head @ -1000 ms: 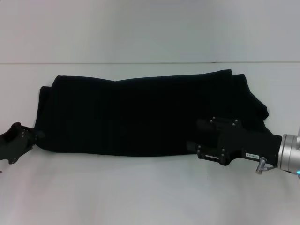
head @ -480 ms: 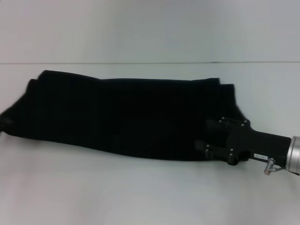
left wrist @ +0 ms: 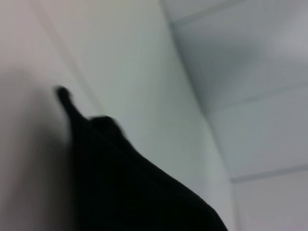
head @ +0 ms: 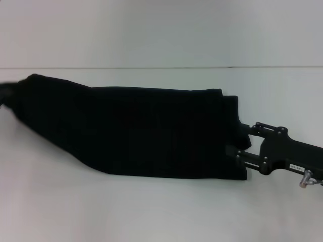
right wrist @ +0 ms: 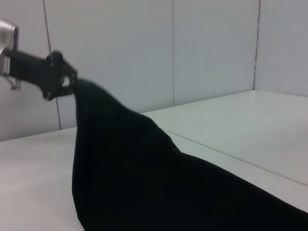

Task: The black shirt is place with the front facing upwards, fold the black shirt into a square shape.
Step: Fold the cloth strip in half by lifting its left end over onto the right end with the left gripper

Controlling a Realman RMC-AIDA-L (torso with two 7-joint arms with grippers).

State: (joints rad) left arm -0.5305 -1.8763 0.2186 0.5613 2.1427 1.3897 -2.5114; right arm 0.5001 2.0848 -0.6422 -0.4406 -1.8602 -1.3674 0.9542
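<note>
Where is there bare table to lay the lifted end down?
Bare table runs along the black shirt on the near side, and beyond it toward the wall. Crowded only at the ends, where the left gripper and right gripper hold it.

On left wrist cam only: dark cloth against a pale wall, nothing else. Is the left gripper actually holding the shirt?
Observer: Yes. The right wrist view shows the left gripper with its jaws closed on one end of the black shirt, raised above the table.
Operator: Where's the rest of the shirt?
Observer: In the head view it's a long folded band that lies on the table and slopes up to the lifted left end.
Operator: Right arm?
Observer: The right gripper is at the band's right end, low near the table.
</note>
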